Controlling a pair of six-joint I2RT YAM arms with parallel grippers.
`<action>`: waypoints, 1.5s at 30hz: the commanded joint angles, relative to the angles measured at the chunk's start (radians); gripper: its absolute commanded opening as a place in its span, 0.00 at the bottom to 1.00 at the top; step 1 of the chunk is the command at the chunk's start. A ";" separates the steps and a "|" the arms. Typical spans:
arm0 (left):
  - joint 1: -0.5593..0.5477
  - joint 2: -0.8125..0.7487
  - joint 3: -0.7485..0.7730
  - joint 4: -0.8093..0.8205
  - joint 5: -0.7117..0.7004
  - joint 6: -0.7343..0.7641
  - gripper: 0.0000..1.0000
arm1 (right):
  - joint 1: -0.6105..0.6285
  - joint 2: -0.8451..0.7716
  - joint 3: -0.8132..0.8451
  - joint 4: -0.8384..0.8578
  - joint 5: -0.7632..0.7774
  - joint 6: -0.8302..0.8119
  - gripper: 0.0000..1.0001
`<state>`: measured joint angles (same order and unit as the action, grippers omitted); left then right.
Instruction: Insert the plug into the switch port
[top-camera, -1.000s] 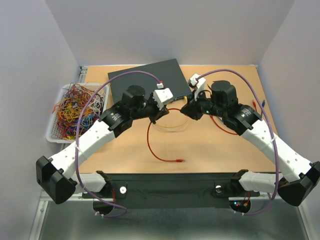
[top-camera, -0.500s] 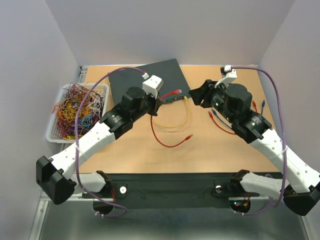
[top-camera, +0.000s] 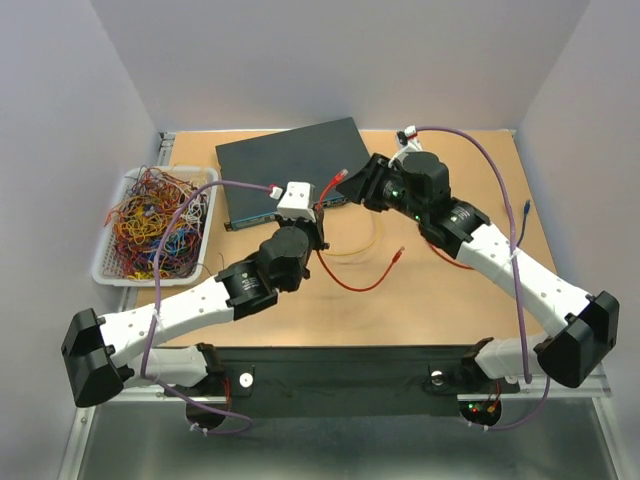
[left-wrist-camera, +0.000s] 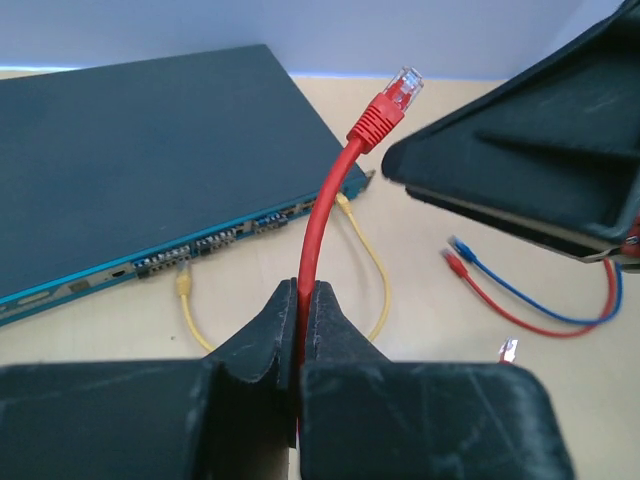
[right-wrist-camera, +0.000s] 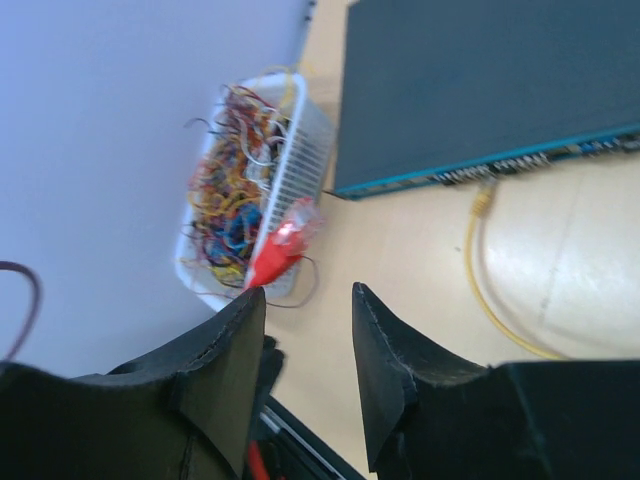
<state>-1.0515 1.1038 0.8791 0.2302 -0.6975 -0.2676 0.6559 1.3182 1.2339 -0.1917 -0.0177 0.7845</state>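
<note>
The switch (top-camera: 290, 160) is a flat dark blue-grey box at the back of the table, its socket row (left-wrist-camera: 215, 238) facing the front. My left gripper (top-camera: 320, 218) is shut on a red cable (left-wrist-camera: 318, 230), which arcs up to a red plug (left-wrist-camera: 392, 102) held in the air in front of the switch. The plug also shows in the top view (top-camera: 341, 176). My right gripper (top-camera: 364, 186) is open beside the plug. In the right wrist view the blurred plug (right-wrist-camera: 281, 250) lies just past the left fingertip of that gripper (right-wrist-camera: 305, 300), not between the jaws.
A yellow cable (left-wrist-camera: 378, 275) loops on the table from two switch sockets. The red cable's other end (top-camera: 399, 254) hangs in the air over mid-table. Loose blue and red cables (left-wrist-camera: 520, 305) lie to the right. A white wire basket of tangled cables (top-camera: 155, 222) stands at the left edge.
My left arm has drawn back and in, still holding the red cable, with the plug lifted. My right arm has swung left to the plug in front of the switch.
</note>
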 joint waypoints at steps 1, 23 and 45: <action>-0.031 0.011 0.007 0.104 -0.244 -0.008 0.00 | 0.004 -0.004 0.087 0.117 -0.067 0.041 0.45; -0.140 0.087 0.000 0.201 -0.398 0.041 0.00 | 0.004 0.111 0.116 0.173 -0.122 0.097 0.45; -0.140 0.192 0.109 0.253 -0.430 0.051 0.00 | 0.005 0.066 0.010 0.251 -0.226 0.148 0.30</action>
<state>-1.1854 1.2953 0.9302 0.3985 -1.1023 -0.2256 0.6556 1.4284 1.2610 -0.0086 -0.2001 0.9203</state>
